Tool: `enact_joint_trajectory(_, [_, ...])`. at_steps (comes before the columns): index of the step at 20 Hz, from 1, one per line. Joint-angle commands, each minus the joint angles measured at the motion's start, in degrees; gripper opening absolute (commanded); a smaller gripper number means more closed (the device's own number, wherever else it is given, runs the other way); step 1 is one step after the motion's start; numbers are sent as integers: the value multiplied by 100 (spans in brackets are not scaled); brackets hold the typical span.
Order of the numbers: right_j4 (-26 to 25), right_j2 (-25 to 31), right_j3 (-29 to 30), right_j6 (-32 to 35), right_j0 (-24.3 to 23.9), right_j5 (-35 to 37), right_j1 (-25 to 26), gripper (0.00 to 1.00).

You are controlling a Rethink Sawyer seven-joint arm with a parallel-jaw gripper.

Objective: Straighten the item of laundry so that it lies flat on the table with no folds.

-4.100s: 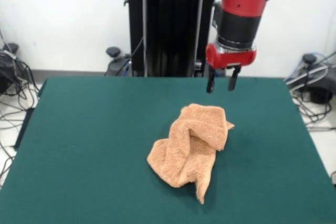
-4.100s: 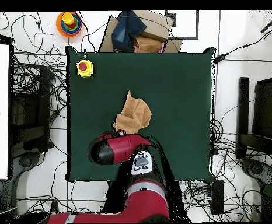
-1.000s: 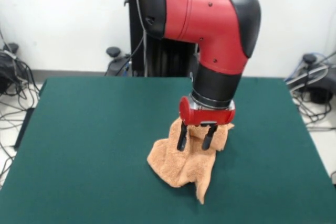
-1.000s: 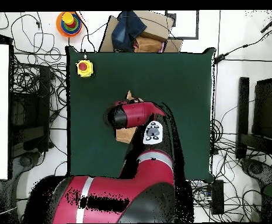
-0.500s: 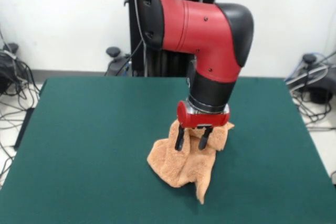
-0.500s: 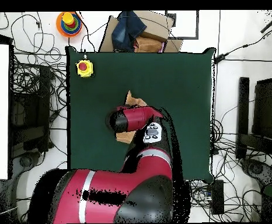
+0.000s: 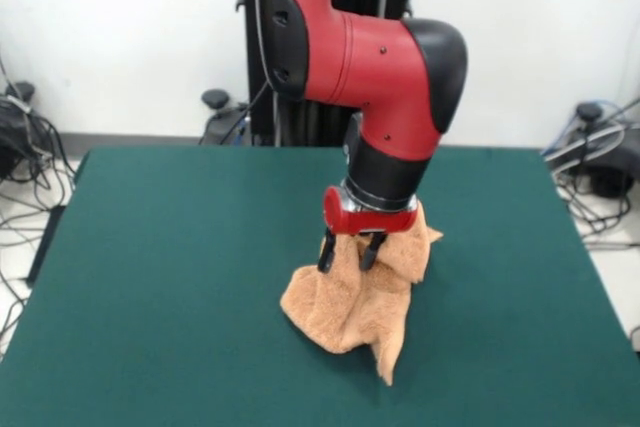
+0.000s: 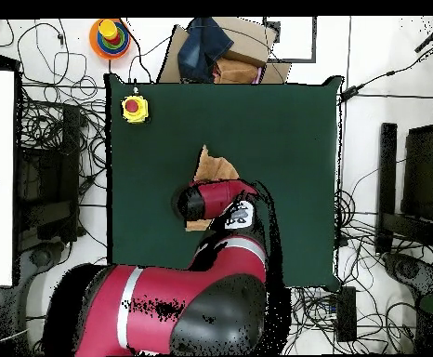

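Note:
The item of laundry [image 7: 350, 302], an orange-tan terry towel, lies crumpled near the middle of the green table [image 7: 170, 247]. My gripper [image 7: 346, 253] comes down onto its upper part, the two dark fingers open over a raised fold of cloth. Towel fabric bunches up on my left of the wrist, and a narrow tail hangs toward the table's front edge. In the overhead view only one pointed end and a small piece of the towel [image 8: 213, 165] show on the table [image 8: 295, 130]. The red arm [image 8: 211, 200] hides the remaining cloth and the gripper.
A yellow box with a red button [image 8: 134, 108] stands on one corner of the table. Off the table lie a coloured ring-stacking toy [image 8: 109, 37], a cardboard box with dark cloth [image 8: 218, 51] and many cables on the floor.
The gripper came down from above the table's far side onto the towel. Over the last second its fingers stayed open and it shifted to my right and slightly back toward the far side.

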Motion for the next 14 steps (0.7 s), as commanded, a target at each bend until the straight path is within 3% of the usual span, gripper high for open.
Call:
enact_joint_trajectory(1, [87, -82, 495, 1274, 38, -423, 97, 100])
enact_joint_trajectory(14, [266, 21, 340, 1290, 94, -549, 264, 100])
